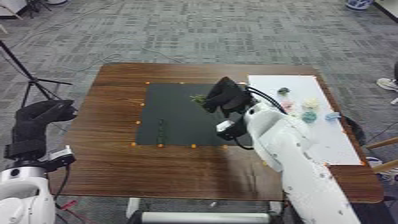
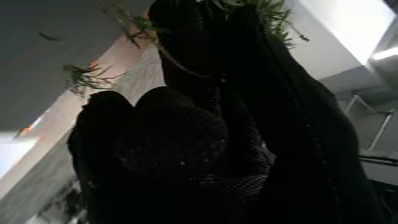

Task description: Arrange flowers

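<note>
In the head view my right hand [image 1: 228,97] is over the right part of the black mat [image 1: 182,116], with a green sprig [image 1: 198,99] at its left side. The right wrist view has my right hand [image 2: 173,137] curled round a thin stem [image 2: 173,56]; green leaves [image 2: 268,16] stick out by its fingertips. A dark green stem [image 1: 162,132] lies on the mat's left part. Pink [image 1: 287,105], pale yellow [image 1: 310,103], teal [image 1: 308,117] and blue [image 1: 332,116] flowers lie on the white board. My left hand [image 1: 38,120] is closed beyond the table's left edge.
The white board [image 1: 342,150] covers the right side of the brown table [image 1: 98,165]. A small dark green piece [image 1: 283,91] lies near its top. Orange markers line the black mat. A tripod [image 1: 31,77] stands on the floor at the left.
</note>
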Controlling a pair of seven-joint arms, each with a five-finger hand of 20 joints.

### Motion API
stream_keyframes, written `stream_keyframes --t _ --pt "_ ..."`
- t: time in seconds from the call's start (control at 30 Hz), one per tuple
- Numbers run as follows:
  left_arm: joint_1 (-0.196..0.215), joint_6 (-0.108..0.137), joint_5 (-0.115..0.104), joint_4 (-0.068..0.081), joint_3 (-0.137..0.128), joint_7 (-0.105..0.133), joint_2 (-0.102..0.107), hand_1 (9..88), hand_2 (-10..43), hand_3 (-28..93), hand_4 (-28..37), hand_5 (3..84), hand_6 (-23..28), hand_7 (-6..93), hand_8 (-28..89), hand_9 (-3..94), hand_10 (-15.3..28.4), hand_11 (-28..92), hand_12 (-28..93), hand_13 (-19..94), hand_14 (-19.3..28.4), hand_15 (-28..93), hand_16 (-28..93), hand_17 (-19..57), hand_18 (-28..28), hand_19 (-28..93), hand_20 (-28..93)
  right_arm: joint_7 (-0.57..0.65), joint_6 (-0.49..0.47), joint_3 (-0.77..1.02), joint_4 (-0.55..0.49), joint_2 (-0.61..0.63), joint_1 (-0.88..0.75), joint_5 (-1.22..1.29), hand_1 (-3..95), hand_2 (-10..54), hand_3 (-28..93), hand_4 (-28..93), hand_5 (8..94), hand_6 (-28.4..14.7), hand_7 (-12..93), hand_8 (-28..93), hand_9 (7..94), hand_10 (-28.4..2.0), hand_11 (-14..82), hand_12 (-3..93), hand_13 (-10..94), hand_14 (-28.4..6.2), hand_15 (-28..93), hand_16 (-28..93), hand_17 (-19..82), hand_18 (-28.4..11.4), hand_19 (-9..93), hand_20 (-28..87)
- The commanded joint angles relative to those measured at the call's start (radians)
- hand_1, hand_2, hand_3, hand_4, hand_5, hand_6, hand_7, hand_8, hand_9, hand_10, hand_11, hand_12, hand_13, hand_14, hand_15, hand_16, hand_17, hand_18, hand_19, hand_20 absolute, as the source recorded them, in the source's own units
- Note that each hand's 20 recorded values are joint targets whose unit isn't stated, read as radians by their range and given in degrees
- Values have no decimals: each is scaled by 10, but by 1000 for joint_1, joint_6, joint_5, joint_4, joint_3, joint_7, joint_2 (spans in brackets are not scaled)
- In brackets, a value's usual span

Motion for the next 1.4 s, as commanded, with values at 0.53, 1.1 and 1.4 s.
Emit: stream_keyframes --t 0.53,1.1,1.4 --pt "-3 -92 9 -17 15 -35 -14 362 8 657 -167 606 24 280 -87 613 130 302 185 509 178 483 14 77 143 362 358 96 26 -98 227 -218 62 -116 590 8 442 -103 739 -41 202 101 854 -121 117 87 937 -28 578 258 717 -100 932 449" --pt "-25 -124 4 -7 27 -46 0 358 3 659 -165 602 23 279 -86 612 131 304 185 509 179 485 14 74 144 363 356 104 51 -85 244 -223 42 -89 376 58 522 -95 643 -99 110 -65 739 -169 95 66 937 -48 510 269 698 -102 932 347" --pt "-30 -143 8 -2 30 -55 -5 359 1 656 -164 603 26 276 -85 611 130 303 185 506 179 485 13 73 145 363 356 13 193 -90 159 -155 17 -40 346 67 536 -94 584 -92 112 -53 692 -176 94 91 937 -56 470 303 675 -118 932 353"
